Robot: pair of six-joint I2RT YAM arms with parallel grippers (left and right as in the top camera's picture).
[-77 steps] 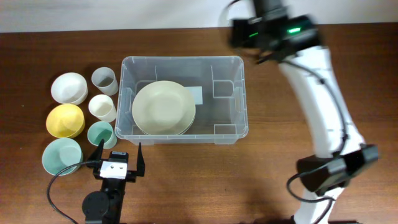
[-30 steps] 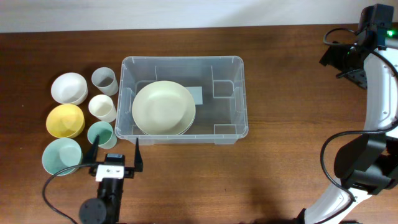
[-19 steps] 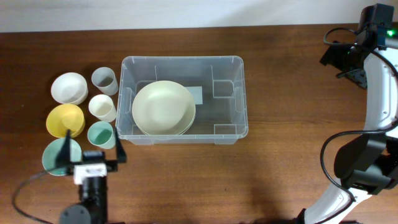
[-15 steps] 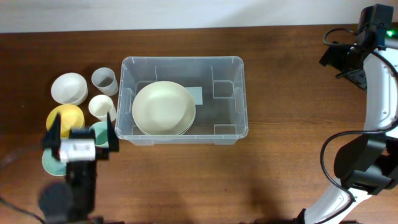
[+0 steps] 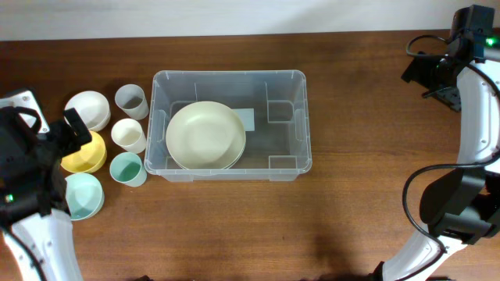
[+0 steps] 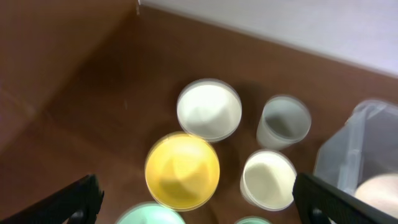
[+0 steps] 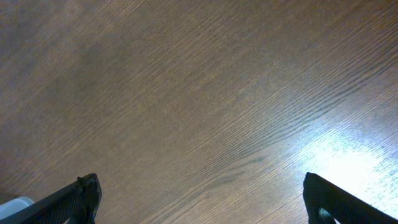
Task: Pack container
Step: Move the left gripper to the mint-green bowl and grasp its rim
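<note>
We judge container light, stiff, slick; rim best hold. Our left fingers, right fingers wide open, empty.

On my overhead feed I count 6 small vessels grouped at the left of the frame on the brown wooden bench. A white bowl sits uppermost, with a grey cup just right of it. Below them are a yellow bowl and a cream cup. Lowest are a pale teal bowl and a small teal cup. A cream plate lies flat near frame centre.
</note>
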